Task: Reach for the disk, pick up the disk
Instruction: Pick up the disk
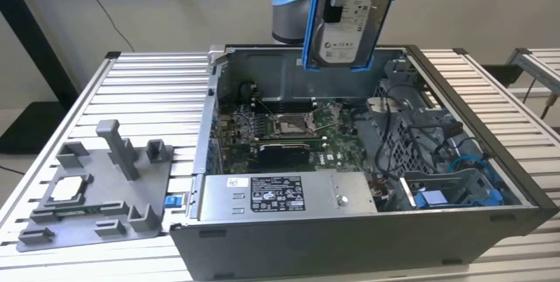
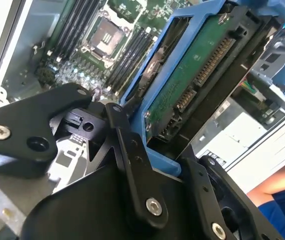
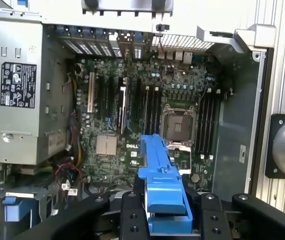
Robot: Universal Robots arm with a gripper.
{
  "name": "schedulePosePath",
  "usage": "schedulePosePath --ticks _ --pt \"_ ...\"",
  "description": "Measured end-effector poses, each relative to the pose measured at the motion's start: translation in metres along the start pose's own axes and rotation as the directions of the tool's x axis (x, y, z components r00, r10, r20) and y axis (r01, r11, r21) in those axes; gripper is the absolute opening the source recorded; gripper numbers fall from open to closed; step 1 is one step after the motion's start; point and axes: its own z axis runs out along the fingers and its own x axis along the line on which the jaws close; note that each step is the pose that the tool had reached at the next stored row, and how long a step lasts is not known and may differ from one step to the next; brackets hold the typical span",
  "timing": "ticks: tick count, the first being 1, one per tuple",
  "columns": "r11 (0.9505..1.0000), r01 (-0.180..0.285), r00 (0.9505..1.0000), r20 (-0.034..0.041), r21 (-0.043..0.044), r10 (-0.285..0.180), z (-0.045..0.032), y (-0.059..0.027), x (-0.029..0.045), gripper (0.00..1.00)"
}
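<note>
**Disk held high above the open case**

At the exterior view's left, a grey tray (image 1: 96, 190) lies on the slatted table (image 1: 140, 85). The open computer case (image 1: 350, 229) follows, its power box (image 1: 280, 193) carrying a white-printed label. Above its rear wall, clear of every edge, the gripper (image 2: 147, 150) pinches the disk (image 1: 350, 26); its top is cut off.

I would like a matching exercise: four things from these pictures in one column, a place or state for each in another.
1. disk
2. power-supply box
3. grey holder tray
4. processor socket

a. on the slatted table, beside the case
b. held in the claw, above the open case
c. on the motherboard
d. inside the case, along its near wall

Pairs: 1-b, 2-d, 3-a, 4-c
</note>
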Motion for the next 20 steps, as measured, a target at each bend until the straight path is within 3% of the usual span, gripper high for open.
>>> schedulePosePath --ticks 7,14,17,20 --pt "1.0000 0.000 1.0000 -0.0006 0.0000 0.000 0.0001 -0.0144 0.0006 0.00" --pt "1.0000 0.000 1.0000 -0.0006 0.0018 0.000 0.0003 -0.0137 0.0037 0.00" --pt "0.9999 0.000 1.0000 -0.0010 0.0104 0.000 0.0005 -0.0115 0.0085 0.00" --pt "0.9997 0.001 1.0000 -0.0019 0.0246 -0.001 0.0005 -0.0093 0.0134 0.00"
